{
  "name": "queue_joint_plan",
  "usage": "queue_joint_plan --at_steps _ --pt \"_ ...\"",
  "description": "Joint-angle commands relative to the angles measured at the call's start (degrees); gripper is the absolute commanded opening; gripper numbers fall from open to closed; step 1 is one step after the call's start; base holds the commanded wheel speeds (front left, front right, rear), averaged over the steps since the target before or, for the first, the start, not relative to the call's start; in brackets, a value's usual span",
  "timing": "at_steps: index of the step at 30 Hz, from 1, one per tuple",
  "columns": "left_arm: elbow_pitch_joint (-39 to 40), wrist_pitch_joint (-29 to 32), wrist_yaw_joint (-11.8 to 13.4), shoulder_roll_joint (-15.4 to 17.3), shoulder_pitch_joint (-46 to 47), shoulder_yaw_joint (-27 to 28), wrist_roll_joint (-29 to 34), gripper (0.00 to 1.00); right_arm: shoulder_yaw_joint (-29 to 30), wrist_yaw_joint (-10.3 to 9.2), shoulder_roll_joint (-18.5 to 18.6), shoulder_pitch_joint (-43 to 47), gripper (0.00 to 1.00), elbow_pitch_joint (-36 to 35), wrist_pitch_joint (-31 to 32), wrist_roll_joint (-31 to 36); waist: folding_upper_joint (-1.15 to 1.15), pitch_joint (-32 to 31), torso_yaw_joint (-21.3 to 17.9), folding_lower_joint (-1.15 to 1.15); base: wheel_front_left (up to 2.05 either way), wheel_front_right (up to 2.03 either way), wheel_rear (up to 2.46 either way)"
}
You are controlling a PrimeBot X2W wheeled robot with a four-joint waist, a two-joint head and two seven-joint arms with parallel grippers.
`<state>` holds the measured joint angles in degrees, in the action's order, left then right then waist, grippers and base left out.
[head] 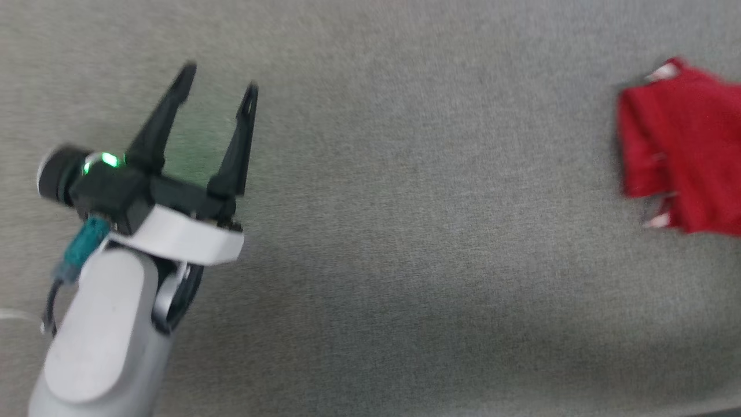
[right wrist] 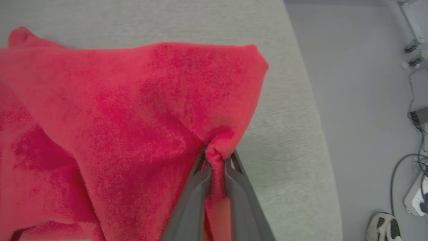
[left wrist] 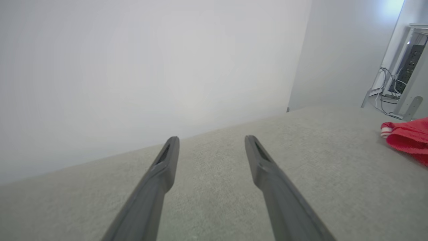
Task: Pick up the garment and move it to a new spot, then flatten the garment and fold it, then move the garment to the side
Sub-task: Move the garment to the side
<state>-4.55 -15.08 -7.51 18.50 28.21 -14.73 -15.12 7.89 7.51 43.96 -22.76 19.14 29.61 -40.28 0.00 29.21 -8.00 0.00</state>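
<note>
The garment (head: 683,150) lies bunched in overlapping layers at the far right of the grey cloth-covered surface (head: 405,231), running off the right side of the head view. It looks light, limp and soft. It should drape and sag from wherever it is held, and a single hold will likely let the rest trail and drag on the cloth. It is not fragile or slippery, and the napped fabric should stay put in a firm pinch.

The right gripper (right wrist: 217,157) is clenched on a small puckered fold at the garment's edge, the fabric drawn up into a ridge between its fingers. That hold seems thin. A deeper bite, or a second hold near a white sleeve end (head: 663,72), would probably spread the load better for flattening. The left gripper (head: 219,80) hovers well apart over the bare left side, its fingers spread wide and holding nothing.

There is ample open room to the left, a broad bare stretch between the left gripper and the garment. On the right, the surface's rounded edge sits close beside the garment, with the floor (right wrist: 361,100) below. There, cables (right wrist: 404,167) and a shoe (right wrist: 383,227) lie, so carrying it leftward looks safer.
</note>
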Motion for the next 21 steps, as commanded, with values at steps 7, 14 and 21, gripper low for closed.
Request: queue_joint_plan --at_steps 7,14,21 --pt "-0.08 -0.10 0.07 2.11 11.06 -3.71 -0.65 1.00 5.31 -0.04 1.76 -9.94 0.00 12.13 -7.88 5.55 0.00 7.18 -1.69 0.00 0.00 0.00 0.00" --pt "0.08 -0.10 0.07 3.23 17.15 -5.24 -0.99 1.00 4.79 -0.04 2.99 -18.47 0.00 20.97 -13.90 11.44 0.00 10.52 -0.85 0.00 0.00 0.00 0.00" --pt "0.40 -0.11 0.07 4.67 19.91 -5.86 -0.64 1.00 3.01 -0.04 2.71 -26.81 0.00 31.57 -19.44 19.27 0.00 12.43 -0.26 0.00 0.00 0.00 0.00"
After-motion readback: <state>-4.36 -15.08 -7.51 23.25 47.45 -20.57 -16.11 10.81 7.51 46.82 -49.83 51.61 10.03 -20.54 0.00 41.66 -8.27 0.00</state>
